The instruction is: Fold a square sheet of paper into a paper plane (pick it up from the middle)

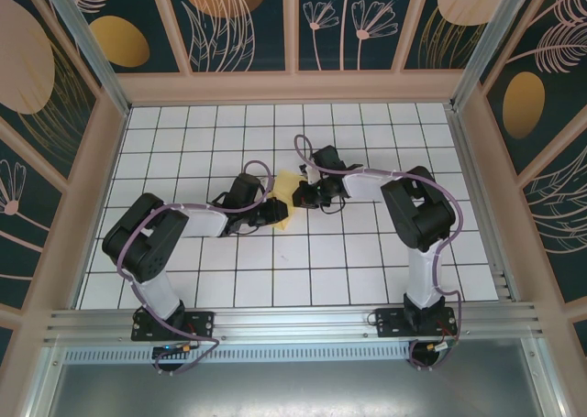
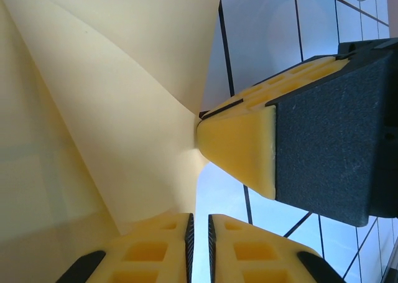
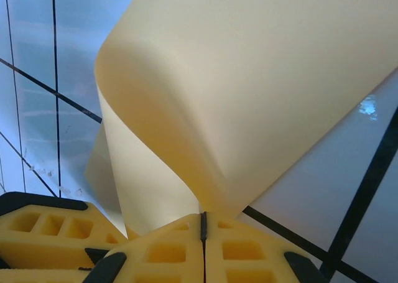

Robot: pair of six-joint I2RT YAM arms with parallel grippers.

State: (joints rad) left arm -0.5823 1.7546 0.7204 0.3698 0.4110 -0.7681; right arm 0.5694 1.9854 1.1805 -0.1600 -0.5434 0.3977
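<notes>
The sheet of paper (image 3: 249, 96) curls up and forward from the right gripper (image 3: 203, 224), whose fingers are pressed together on its edge. The left gripper (image 2: 200, 227) crowds in just beside it, tips nearly touching; I cannot tell whether it holds the sheet. Underneath lies a white tiled table (image 1: 367, 252), with dark flowered walls (image 1: 238, 32) around it.

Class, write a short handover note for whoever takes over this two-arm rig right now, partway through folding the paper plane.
Right gripper: shut, pinching the square sheet of paper.
Left gripper: jaws nearly together at the sheet's edge; unclear whether it grips.
Sheet: held curled between the two grippers over the white grid table, not lying flat.
Done: sheet picked up; no sharp crease visible.
Left: all the folds; no plane shape yet.
</notes>
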